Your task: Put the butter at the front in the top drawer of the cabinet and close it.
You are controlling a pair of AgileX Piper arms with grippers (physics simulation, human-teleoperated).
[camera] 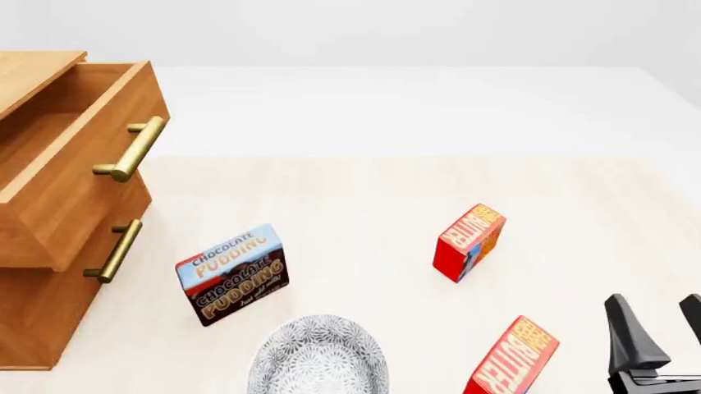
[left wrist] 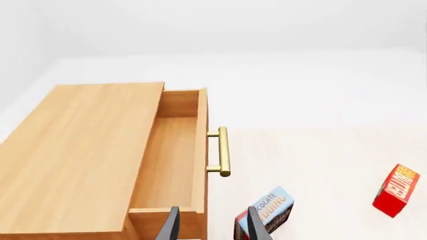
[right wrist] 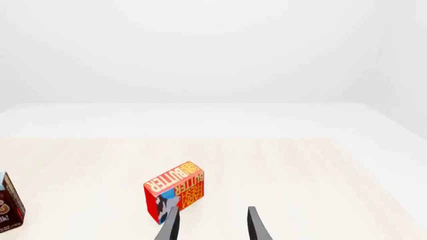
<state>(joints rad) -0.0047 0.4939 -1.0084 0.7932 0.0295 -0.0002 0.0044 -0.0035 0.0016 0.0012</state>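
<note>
Two red butter cartons stand on the table. The front butter (camera: 511, 359) is near the front edge, just left of my right gripper (camera: 661, 324), which is open and empty. The other butter (camera: 468, 242) stands farther back. One butter (right wrist: 175, 191) shows just beyond the right fingertips; I cannot tell which. One butter (left wrist: 395, 190) also shows in the left wrist view. The cabinet (camera: 44, 312) is at the left with its top drawer (camera: 77, 176) pulled out and empty (left wrist: 170, 165). My left gripper (left wrist: 213, 225) is open and empty by the drawer's near corner.
A brown-and-blue Chocolate Pudding box (camera: 232, 275) stands between the cabinet and the butters; it also shows in the left wrist view (left wrist: 267, 214). A grey patterned bowl (camera: 318, 357) sits at the front edge. The lower drawer handle (camera: 115, 250) is below the top drawer handle (camera: 134, 149).
</note>
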